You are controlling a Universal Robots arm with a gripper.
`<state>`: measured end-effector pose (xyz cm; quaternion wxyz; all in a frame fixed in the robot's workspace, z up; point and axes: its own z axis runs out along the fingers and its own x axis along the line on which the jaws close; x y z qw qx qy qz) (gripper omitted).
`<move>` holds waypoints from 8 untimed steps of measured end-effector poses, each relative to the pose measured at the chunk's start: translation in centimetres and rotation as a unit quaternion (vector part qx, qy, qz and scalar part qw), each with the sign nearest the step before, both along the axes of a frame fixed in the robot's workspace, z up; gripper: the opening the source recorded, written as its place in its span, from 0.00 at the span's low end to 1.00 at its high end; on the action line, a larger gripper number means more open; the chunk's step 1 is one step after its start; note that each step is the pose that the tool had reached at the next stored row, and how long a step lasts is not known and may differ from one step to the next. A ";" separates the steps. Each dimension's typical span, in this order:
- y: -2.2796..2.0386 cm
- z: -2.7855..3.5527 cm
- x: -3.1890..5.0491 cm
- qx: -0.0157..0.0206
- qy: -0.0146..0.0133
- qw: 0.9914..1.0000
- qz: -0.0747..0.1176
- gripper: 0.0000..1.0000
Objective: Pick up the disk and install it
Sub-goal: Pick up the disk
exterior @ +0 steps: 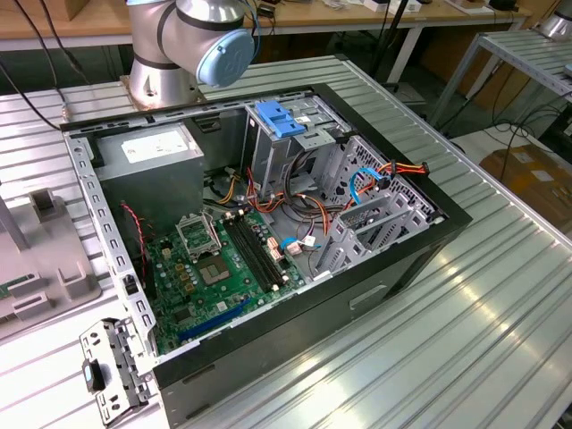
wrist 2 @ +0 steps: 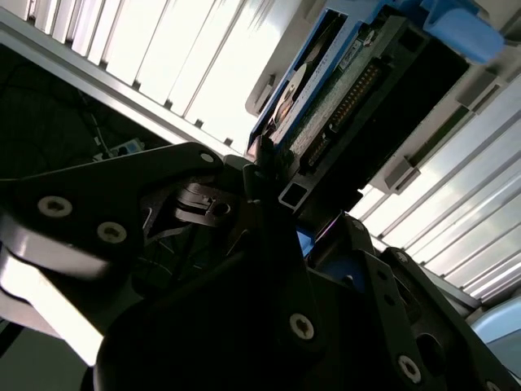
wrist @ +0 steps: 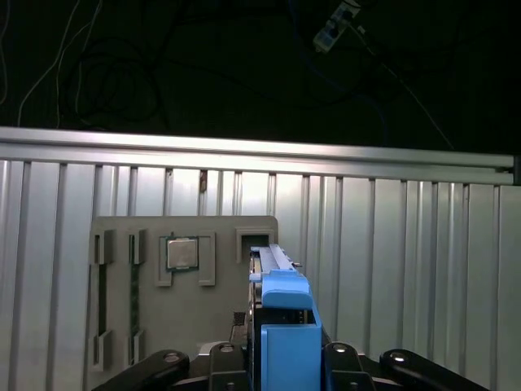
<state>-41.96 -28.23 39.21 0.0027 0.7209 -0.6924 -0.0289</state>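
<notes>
In the exterior view the arm (exterior: 192, 36) rises behind the open computer case (exterior: 393, 268), which lies on its side on the slatted table (exterior: 500, 340); inside it the motherboard (exterior: 223, 268) sits toward the exterior view's left, the grey power supply (exterior: 152, 165) behind it, and the metal drive cage with its blue latch (exterior: 279, 119) toward the exterior view's right. The power supply's white sticker carries print, but none of it can be read here.

In the first wrist view the disk (wrist: 285, 318) stands edge-on in the gripper (wrist: 277, 362), blue rail uppermost; its long axis runs straight away from the wrist, out over a grey parts tray (wrist: 187, 326) that holds a processor chip (wrist: 182, 253). Whether its far end touches the tray's notch I cannot tell; no lettering is legible.

In the second wrist view the disk (wrist 2: 321, 98) shows its green circuit side and connector row, framed by blue rails; the gripper (wrist 2: 301, 199) looks closed on it, one dark fingertip (wrist 2: 260, 163) pressed against the rail edge, so I judge it gripped, not just straddled. The disk extends directly ahead of the fingers, in line with them; its label is too oblique to read.
</notes>
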 end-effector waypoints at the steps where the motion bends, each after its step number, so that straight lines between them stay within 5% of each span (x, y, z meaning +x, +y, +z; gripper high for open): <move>1: 0.00 0.09 0.00 0.000 0.000 1.000 0.000 0.37; 8: 0.00 0.63 0.00 0.000 0.000 1.000 0.000 0.37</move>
